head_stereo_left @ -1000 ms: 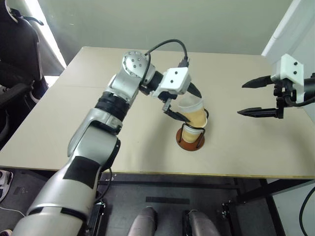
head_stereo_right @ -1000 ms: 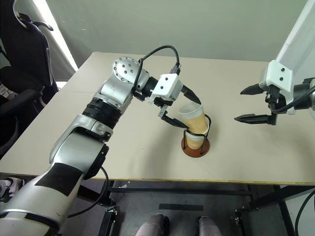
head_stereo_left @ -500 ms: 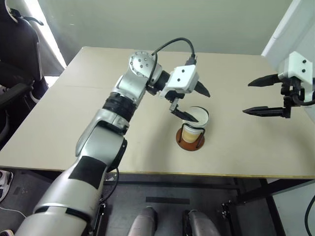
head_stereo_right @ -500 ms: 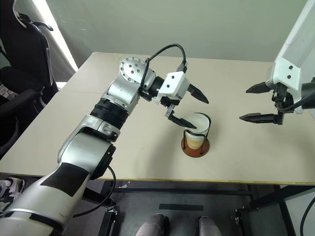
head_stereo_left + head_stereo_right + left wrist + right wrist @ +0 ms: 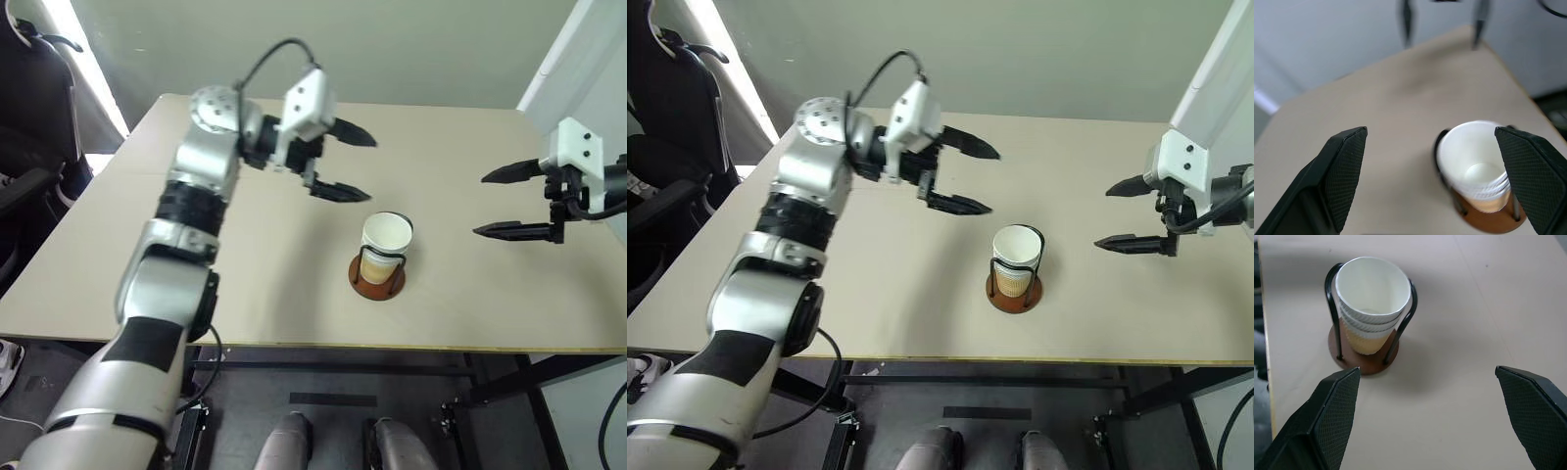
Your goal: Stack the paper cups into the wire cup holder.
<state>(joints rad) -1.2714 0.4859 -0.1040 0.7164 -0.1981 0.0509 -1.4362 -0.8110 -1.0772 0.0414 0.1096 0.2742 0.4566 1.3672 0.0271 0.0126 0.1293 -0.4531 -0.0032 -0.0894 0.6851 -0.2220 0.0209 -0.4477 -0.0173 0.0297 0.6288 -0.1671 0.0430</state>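
Three paper cups (image 5: 1371, 308) nested upright in wire cup holder (image 5: 1362, 355), near worktop (image 5: 196, 264) front edge, left hand (image 5: 345, 162) wide open, empty, above worktop, right hand (image 5: 509, 201) wide open, empty, near right edge

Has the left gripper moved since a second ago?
Yes. The left gripper was right at the paper cups in the wire cup holder; now it stands open, well clear of them, above the table.

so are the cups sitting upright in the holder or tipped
Upright: the paper cups sit nested, rims up, inside the wire cup holder, its loops rising on either side.
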